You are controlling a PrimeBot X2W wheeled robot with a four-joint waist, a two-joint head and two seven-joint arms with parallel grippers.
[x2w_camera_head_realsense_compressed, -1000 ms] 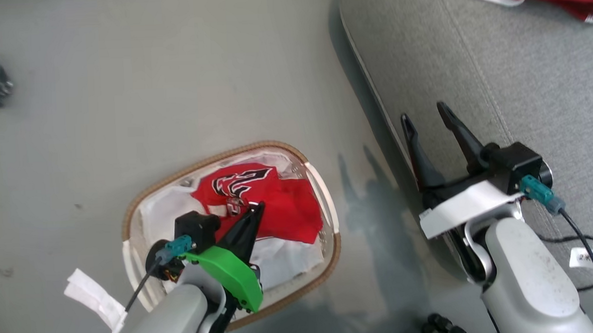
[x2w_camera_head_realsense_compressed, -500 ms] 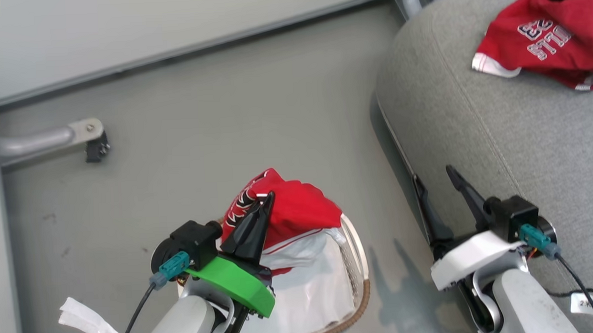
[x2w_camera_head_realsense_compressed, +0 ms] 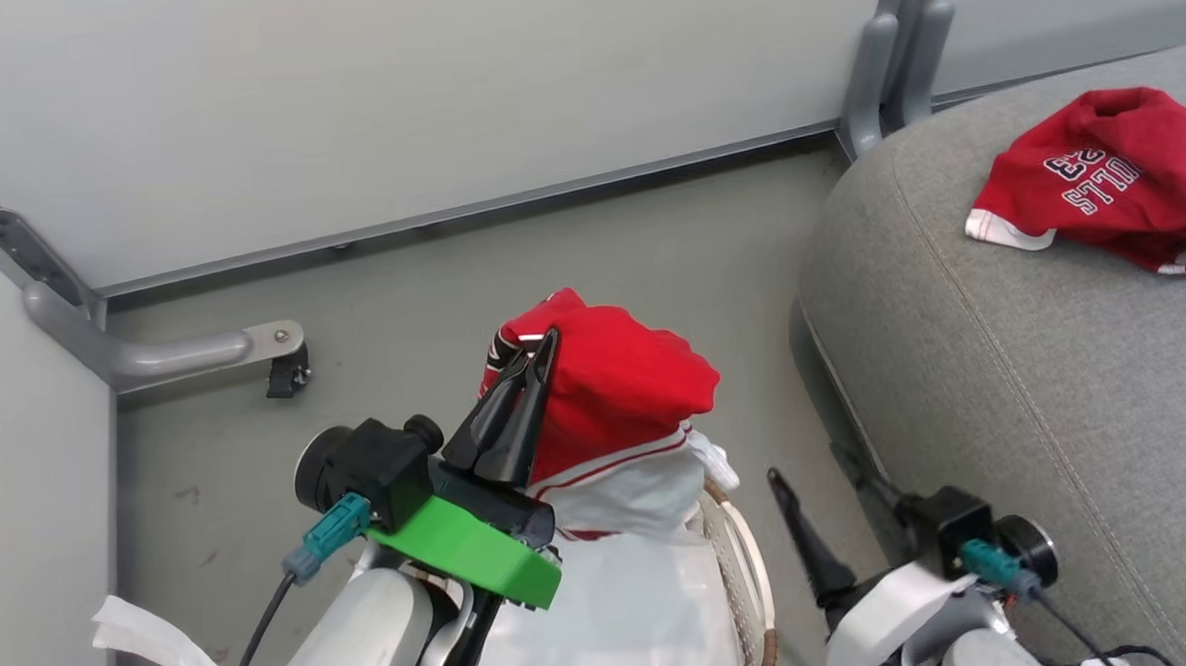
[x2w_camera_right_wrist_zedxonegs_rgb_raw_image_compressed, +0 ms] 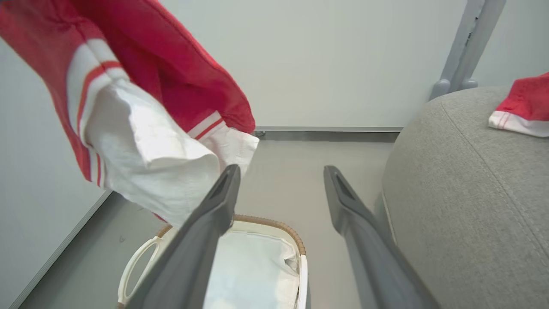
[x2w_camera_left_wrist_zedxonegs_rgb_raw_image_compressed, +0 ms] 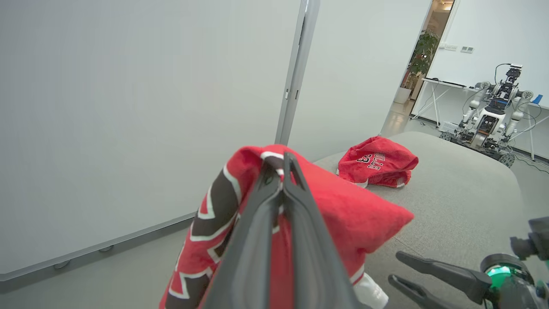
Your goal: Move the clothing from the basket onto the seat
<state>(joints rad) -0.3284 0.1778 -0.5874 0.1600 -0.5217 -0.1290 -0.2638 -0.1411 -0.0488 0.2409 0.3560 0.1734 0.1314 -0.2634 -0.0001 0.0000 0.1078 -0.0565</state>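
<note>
My left gripper (x2w_camera_head_realsense_compressed: 545, 343) is shut on a red garment (x2w_camera_head_realsense_compressed: 626, 392) with white trim and dark lettering, held up above the basket. In the left wrist view the shut fingertips (x2w_camera_left_wrist_zedxonegs_rgb_raw_image_compressed: 281, 161) pinch its top fold. White cloth (x2w_camera_right_wrist_zedxonegs_rgb_raw_image_compressed: 146, 163) hangs from under the red garment (x2w_camera_right_wrist_zedxonegs_rgb_raw_image_compressed: 171, 64); I cannot tell whether it belongs to it. Below stands the basket (x2w_camera_right_wrist_zedxonegs_rgb_raw_image_compressed: 274, 224) with its brown rim (x2w_camera_head_realsense_compressed: 754, 586) and white liner. My right gripper (x2w_camera_head_realsense_compressed: 809, 469) is open between basket and seat, holding nothing. A second red garment (x2w_camera_head_realsense_compressed: 1097, 186) marked 23 lies on the grey seat (x2w_camera_head_realsense_compressed: 1004, 355).
A pale wall panel runs along the back, with a grey metal post (x2w_camera_head_realsense_compressed: 882, 70) beside the seat's far corner. A grey bracket with a black foot (x2w_camera_head_realsense_compressed: 203, 350) sticks out at the left. Another robot (x2w_camera_left_wrist_zedxonegs_rgb_raw_image_compressed: 489, 116) stands far off in the left wrist view.
The head camera has swung up, so the wall has come into view. My left gripper has lifted the red garment out of the basket. The right gripper sits lower in the picture.
</note>
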